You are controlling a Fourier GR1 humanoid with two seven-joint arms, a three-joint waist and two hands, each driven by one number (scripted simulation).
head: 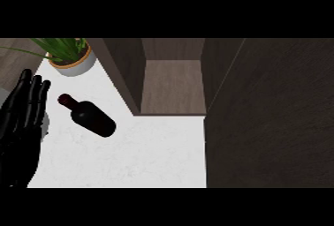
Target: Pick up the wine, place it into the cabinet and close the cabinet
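my left hand rested spread at the left edge, wine lay on the tabletop, cabinet stood open beyond

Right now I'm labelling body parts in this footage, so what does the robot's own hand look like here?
Only the left hand shows, at the view's left edge: glossy black all over, with long, slim, segmented fingers that catch pale highlights. No cables, markings or sleeve are visible, and the grey forearm does not show. The right hand is out of view.
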